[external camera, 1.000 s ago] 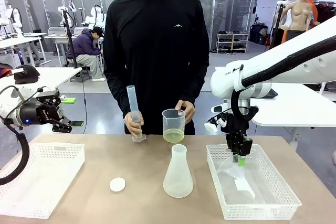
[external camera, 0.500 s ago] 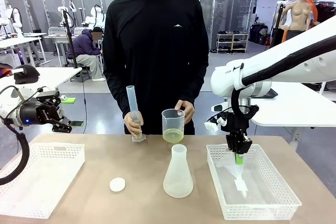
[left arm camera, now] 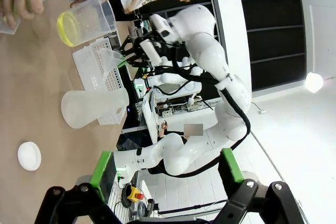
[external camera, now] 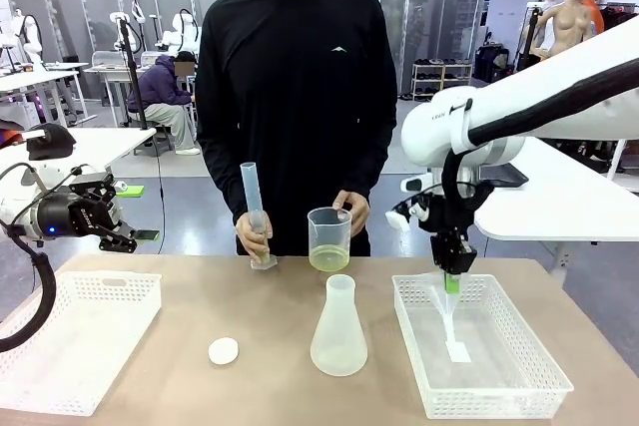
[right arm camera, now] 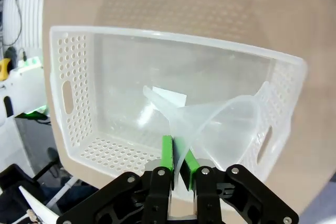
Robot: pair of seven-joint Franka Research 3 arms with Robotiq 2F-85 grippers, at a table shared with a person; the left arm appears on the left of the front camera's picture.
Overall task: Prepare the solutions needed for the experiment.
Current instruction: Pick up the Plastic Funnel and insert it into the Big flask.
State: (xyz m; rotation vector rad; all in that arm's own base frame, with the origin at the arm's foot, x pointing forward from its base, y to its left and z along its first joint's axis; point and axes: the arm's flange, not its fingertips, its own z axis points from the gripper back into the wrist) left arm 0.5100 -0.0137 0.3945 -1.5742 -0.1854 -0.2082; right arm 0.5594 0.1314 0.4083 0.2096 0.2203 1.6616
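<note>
Right gripper [external camera: 451, 283], clamped on funnel [external camera: 448, 309] rim, has lifted it, stem still inside basket [external camera: 496, 406]: not yet ready for flask [external camera: 338, 334]. Left gripper [left arm camera: 167, 167] wide.

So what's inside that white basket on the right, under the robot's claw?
A clear funnel, pinched at its rim by the right gripper, hangs spout-down in the basket. Under it a small white slip lies on the floor. The funnel hides part of that floor.

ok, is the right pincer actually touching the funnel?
Touching. In the right wrist view the right pincer is shut on the funnel, with a green pad on each side of its thin rim and no gap.
</note>
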